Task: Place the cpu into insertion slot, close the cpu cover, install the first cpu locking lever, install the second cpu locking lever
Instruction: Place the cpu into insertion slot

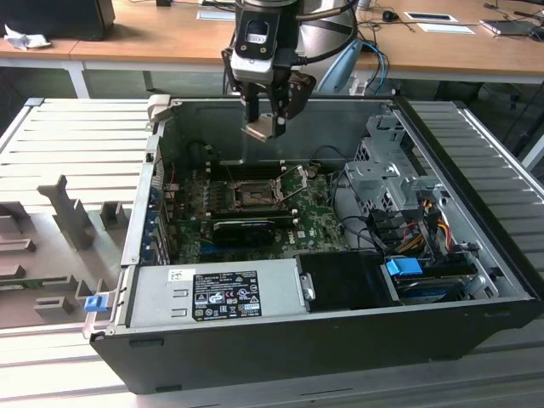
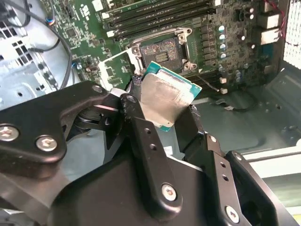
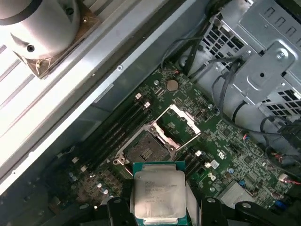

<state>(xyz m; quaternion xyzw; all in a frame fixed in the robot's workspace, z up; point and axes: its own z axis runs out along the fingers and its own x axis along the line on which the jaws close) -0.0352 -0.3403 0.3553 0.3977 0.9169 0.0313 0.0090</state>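
My gripper (image 1: 265, 126) hangs above the open computer case, shut on the cpu (image 1: 258, 130), a small square chip with a silvery top. In both wrist views the cpu (image 2: 164, 96) (image 3: 157, 193) sits between the black fingers (image 2: 141, 136), held tilted. The insertion slot (image 1: 253, 195) lies below and in front of it on the green motherboard, a dark square recess (image 2: 162, 55) (image 3: 146, 149) with nothing in it. The cpu cover (image 3: 182, 123) (image 2: 114, 70) stands swung open beside the slot. Thin metal levers (image 1: 293, 183) stick up by the socket.
A grey labelled power-supply box (image 1: 217, 293) runs along the case's near wall. A long black card (image 1: 242, 228) lies just in front of the socket. A metal drive cage (image 1: 387, 170) and coloured cables (image 1: 425, 229) fill the exterior view's right. Memory slots (image 3: 117, 129) flank the socket.
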